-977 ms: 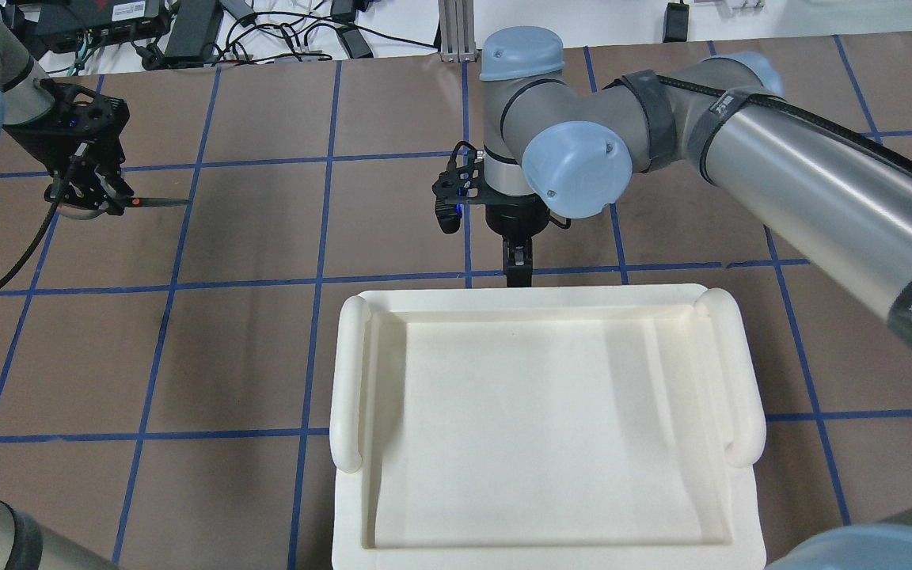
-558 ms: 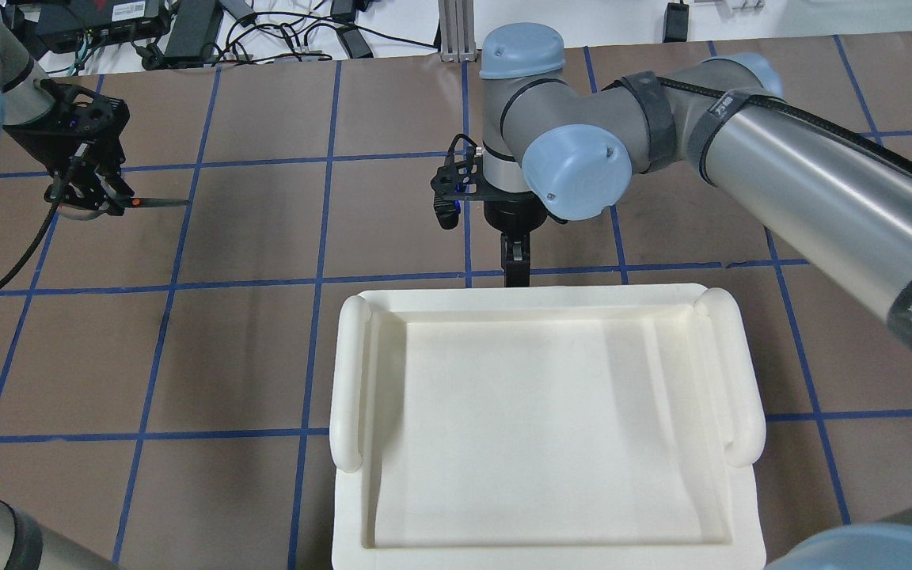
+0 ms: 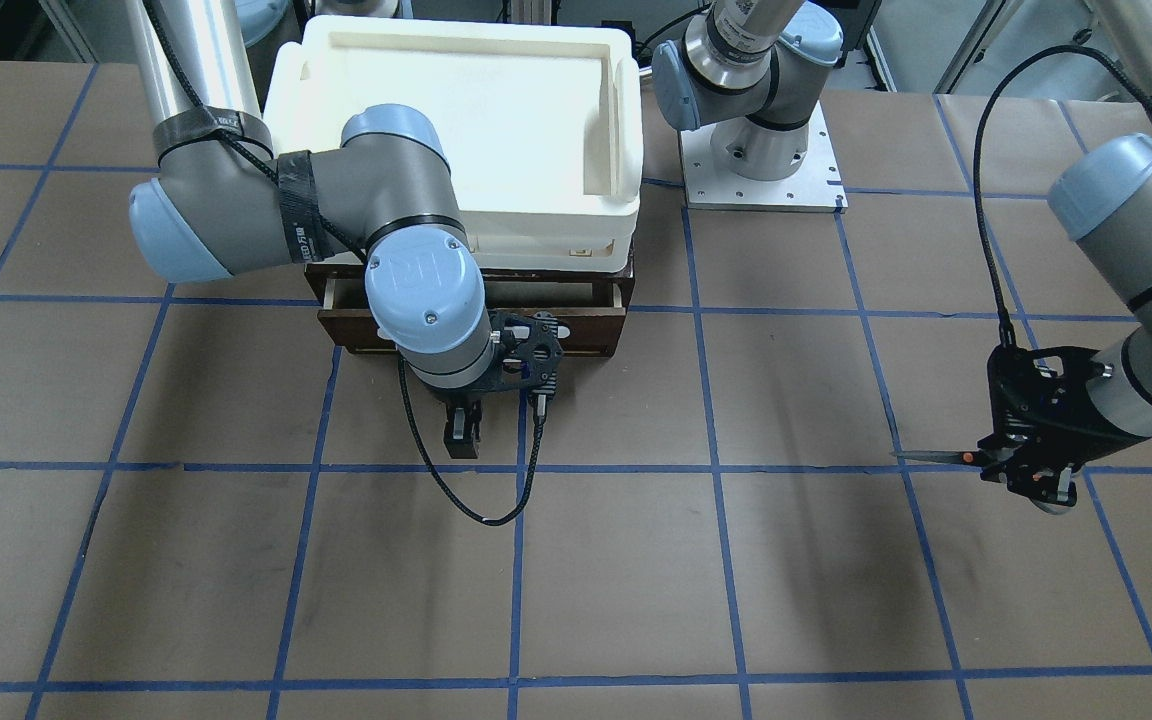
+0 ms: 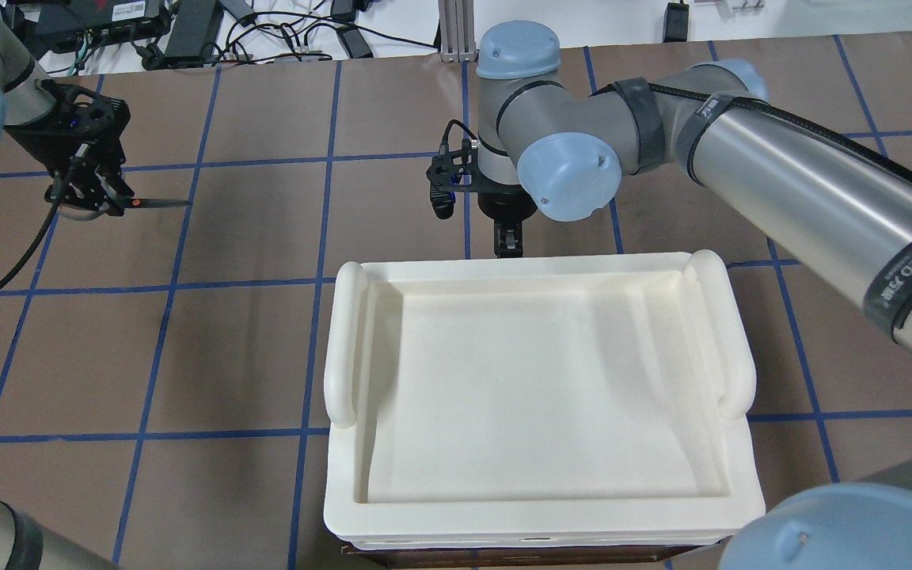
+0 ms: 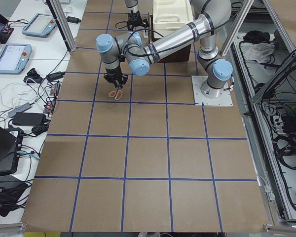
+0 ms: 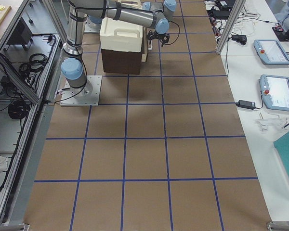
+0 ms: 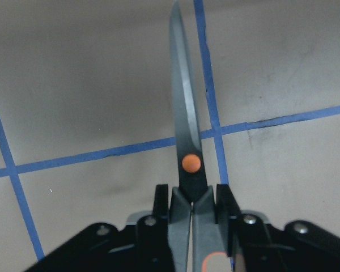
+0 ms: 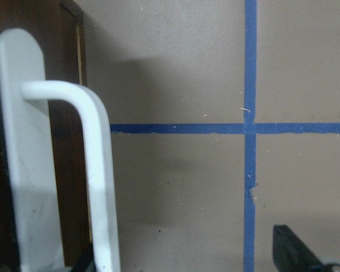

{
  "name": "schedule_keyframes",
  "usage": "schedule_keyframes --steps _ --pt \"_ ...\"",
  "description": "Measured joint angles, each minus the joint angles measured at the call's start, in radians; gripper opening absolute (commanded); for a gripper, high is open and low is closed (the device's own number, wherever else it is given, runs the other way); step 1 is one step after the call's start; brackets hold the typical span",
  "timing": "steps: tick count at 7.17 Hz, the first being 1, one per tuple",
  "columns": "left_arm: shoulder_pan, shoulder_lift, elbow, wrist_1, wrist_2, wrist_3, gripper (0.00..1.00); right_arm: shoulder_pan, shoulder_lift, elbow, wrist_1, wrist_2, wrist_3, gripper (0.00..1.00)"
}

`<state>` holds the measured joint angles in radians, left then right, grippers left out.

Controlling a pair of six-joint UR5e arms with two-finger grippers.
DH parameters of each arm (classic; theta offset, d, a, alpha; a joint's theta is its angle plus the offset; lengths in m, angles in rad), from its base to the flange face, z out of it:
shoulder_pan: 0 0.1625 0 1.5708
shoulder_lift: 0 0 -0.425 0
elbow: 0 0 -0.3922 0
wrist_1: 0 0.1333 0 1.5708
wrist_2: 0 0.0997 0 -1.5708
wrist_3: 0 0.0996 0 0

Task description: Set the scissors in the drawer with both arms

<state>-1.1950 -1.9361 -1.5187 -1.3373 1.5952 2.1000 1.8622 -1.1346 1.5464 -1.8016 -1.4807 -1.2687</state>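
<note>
My left gripper point(image 4: 96, 198) is shut on the scissors point(image 4: 157, 203) at the handle end, at the far left, well above the table. The dark blade points toward the middle; the left wrist view shows the blade and orange pivot dot point(image 7: 184, 130). My right gripper point(image 4: 508, 241) points down at the front of the dark brown drawer point(image 3: 586, 330), which shows a pale strip of interior. In the right wrist view the white bar handle point(image 8: 99, 170) lies by one finger, and the other finger point(image 8: 294, 255) stands well away from it, jaws open.
A cream-white plastic tray point(image 4: 539, 267) sits on top of the brown drawer unit. The right arm's base plate point(image 3: 761, 160) is beside it. Cables and electronics point(image 4: 187, 32) line the table's far edge. Brown paper with blue tape lines lies between the two grippers.
My right gripper has moved away from the robot's base, and the white tray and the brown unit under it have shifted the same way. The left gripper and scissors have barely moved.
</note>
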Motion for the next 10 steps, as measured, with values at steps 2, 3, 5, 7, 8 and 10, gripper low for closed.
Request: schedule_keyframes --steps 2,3,5,7,8,10 --pt "0.000 0.000 0.000 0.000 0.001 0.000 0.00 -0.006 0.017 -0.040 0.000 -0.001 -0.003 1.00" --pt "0.000 0.000 0.000 0.000 0.001 0.000 0.00 -0.009 0.028 -0.063 0.003 -0.003 -0.006 1.00" --pt "0.000 0.000 0.000 0.000 0.001 -0.001 0.00 -0.012 0.052 -0.089 -0.004 -0.010 -0.014 1.00" --pt "0.000 0.000 0.000 -0.002 0.001 -0.001 0.00 -0.013 0.070 -0.107 -0.015 -0.013 -0.019 1.00" --pt "0.000 -0.001 0.000 -0.003 0.001 -0.001 0.00 -0.013 0.075 -0.112 -0.023 -0.014 -0.026 1.00" --pt "0.000 -0.002 0.000 -0.003 0.001 0.001 0.00 -0.020 0.087 -0.115 -0.060 -0.015 -0.034 1.00"
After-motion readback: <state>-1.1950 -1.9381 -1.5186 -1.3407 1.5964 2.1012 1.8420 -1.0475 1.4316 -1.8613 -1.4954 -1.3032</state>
